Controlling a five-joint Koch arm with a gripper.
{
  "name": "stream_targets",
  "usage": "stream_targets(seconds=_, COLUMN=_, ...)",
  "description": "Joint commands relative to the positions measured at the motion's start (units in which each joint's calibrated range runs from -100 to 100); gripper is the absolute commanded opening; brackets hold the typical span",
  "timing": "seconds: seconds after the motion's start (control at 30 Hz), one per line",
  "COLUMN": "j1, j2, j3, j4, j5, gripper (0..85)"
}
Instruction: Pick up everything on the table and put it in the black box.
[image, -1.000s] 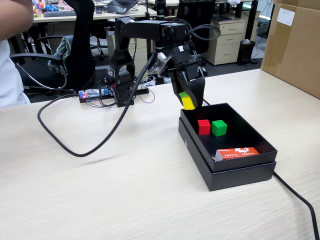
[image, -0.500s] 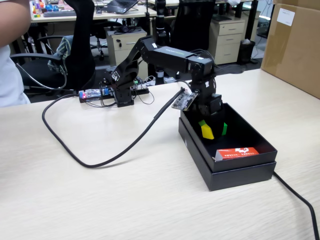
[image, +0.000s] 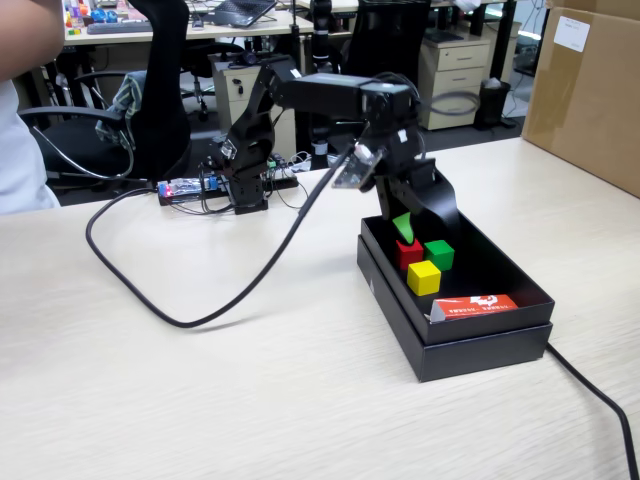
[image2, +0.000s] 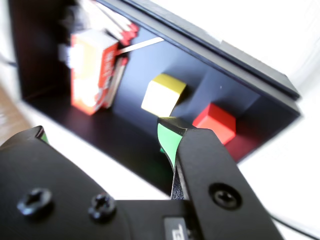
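Observation:
The black box (image: 470, 345) stands on the table at centre right. Inside it lie a red cube (image: 408, 252), a green cube (image: 439, 254), a yellow cube (image: 424, 277) and a red and white matchbox (image: 475, 306). My gripper (image: 420, 225) hangs over the box's far end, just above the red cube, open and empty, with green pads on its jaws. In the wrist view my gripper (image2: 102, 132) has its jaws wide apart over the box (image2: 240, 55). Beyond them lie the yellow cube (image2: 162, 94), the red cube (image2: 216, 121) and the matchbox (image2: 92, 70). The green cube is mostly hidden behind the right jaw.
A thick black cable (image: 200, 315) loops across the table from the arm's base (image: 245, 190); another cable (image: 600, 400) runs off the box's front right. A cardboard box (image: 590, 90) stands at the far right. A person (image: 20, 120) is at the left edge.

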Motion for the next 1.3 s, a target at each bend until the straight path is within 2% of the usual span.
stream_targets(seconds=0.0, j1=-2.0, j2=-20.2, j3=-0.4, j4=0.2, j5=-0.4, gripper=45.2)
stream_targets(seconds=0.2, j1=-6.1, j2=-41.9, j3=-14.6, j4=0.5, j5=-1.1, gripper=45.6)
stream_targets(seconds=0.37, j1=-10.8, j2=-59.1, j3=-36.1, j4=6.6, j5=-1.0, gripper=48.9)
stream_targets(seconds=0.53, j1=-13.5, j2=-74.0, j3=-61.2, j4=20.5, j5=-2.2, gripper=50.1)
stream_targets(seconds=0.73, j1=-14.2, j2=-88.9, j3=-82.5, j4=31.3, j5=-3.0, gripper=51.3)
stream_targets(seconds=1.0, j1=-15.4, j2=-98.7, j3=-106.2, j4=46.5, j5=-6.5, gripper=52.1)
stream_targets(seconds=1.17, j1=-15.7, j2=-99.0, j3=-119.7, j4=63.2, j5=-9.9, gripper=52.0)
stream_targets(seconds=1.27, j1=-15.7, j2=-99.2, j3=-126.9, j4=69.7, j5=-10.8, gripper=52.1)
